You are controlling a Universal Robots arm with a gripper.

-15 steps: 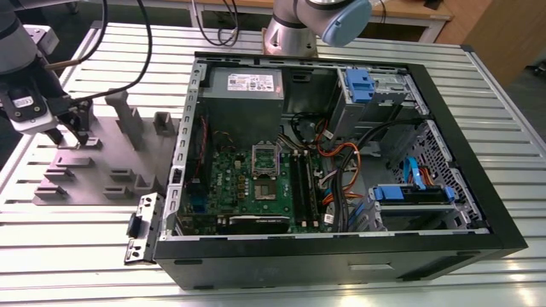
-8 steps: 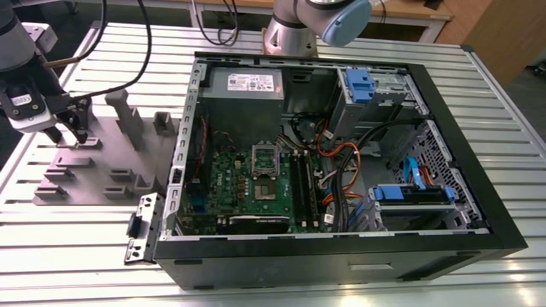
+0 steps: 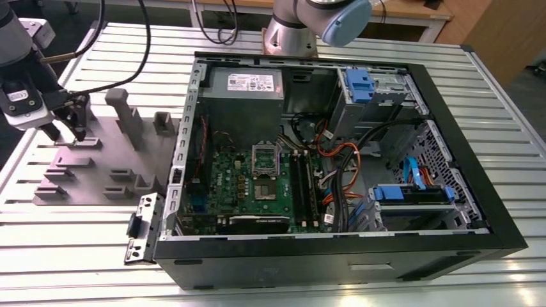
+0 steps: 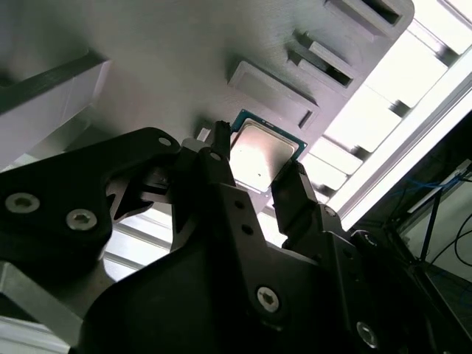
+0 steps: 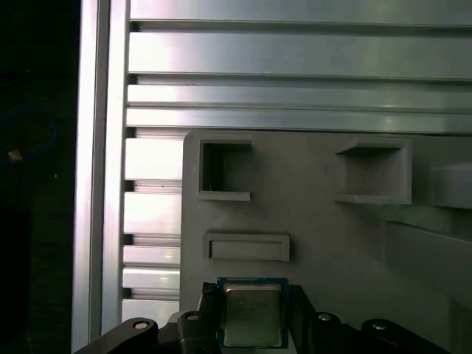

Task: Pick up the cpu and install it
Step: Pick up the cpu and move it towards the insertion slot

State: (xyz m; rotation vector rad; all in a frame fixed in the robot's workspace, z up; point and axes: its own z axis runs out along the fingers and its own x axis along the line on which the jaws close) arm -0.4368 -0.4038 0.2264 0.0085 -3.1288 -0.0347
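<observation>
Item: cpu [image 5: 252, 316], square, silver-grey lid on a green rim; it is seen in both wrist views lying on the grey fixture plate [image 3: 94, 173] and clasped at two opposite edges by the clenched tool [image 3: 66, 135]. Faint marks on the lid cannot be read. The fixture is set on the slatted aluminium bench [image 3: 77, 243], at the exterior view's left of the opened computer case [image 3: 341, 256]. A green motherboard [image 3: 256, 185] with its socket frame [image 3: 265, 155] is housed in the case. A white label [image 3: 247, 82], illegible, is fixed to the power supply.

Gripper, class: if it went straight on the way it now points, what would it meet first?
Probably the grey fixture plate, which lies straight ahead of the gripper beneath the clasped cpu; how close they are is unclear.
</observation>
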